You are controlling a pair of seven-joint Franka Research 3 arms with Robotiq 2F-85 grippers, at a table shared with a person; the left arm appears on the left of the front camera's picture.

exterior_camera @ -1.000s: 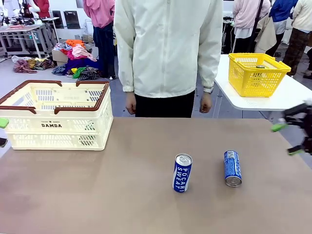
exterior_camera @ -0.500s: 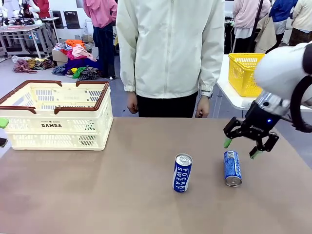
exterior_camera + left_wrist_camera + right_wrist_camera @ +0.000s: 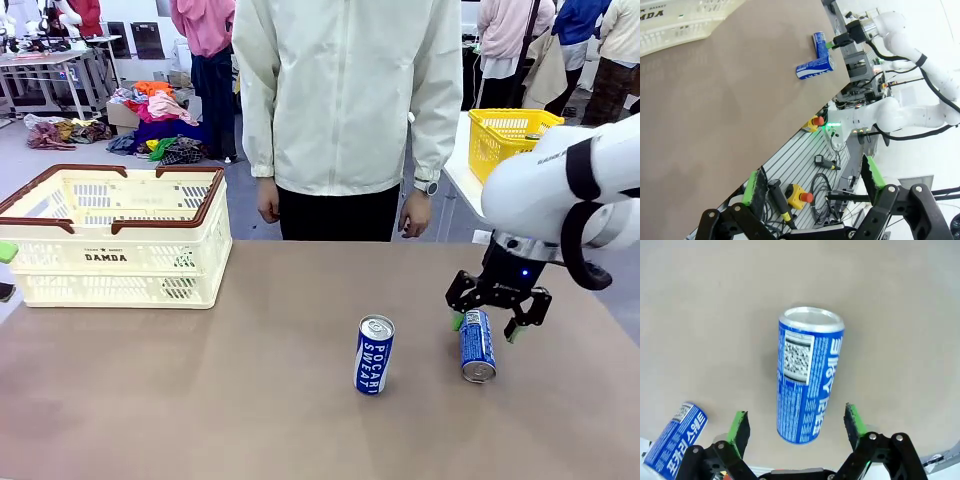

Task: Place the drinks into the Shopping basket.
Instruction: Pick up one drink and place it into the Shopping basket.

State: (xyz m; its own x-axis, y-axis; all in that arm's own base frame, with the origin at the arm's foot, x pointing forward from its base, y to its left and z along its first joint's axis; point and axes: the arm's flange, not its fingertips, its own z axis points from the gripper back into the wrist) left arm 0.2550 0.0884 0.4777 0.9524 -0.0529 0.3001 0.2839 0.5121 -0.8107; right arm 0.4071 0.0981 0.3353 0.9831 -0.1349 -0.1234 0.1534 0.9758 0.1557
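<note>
2 blue cans sit on the desk (image 3: pixel 200 380). The upright can (image 3: pixel 374 355) stands near the middle. The lying can (image 3: pixel 477 345) is to its right, well apart, with its silver top towards the robot.

The right gripper (image 3: pixel 485 326) is spread wide and low over the lying can's far end. In its wrist view the gripper (image 3: pixel 796 420) has a green pad on each side of the lying can (image 3: pixel 807 375), with a gap at both.

The basket (image 3: pixel 120 258) stands at the desk's far left corner.

The left gripper (image 3: pixel 814 179) is spread too, holding nothing, beside the desk's edge.

A person (image 3: pixel 345 100) stands at the far side, arms hanging.
</note>
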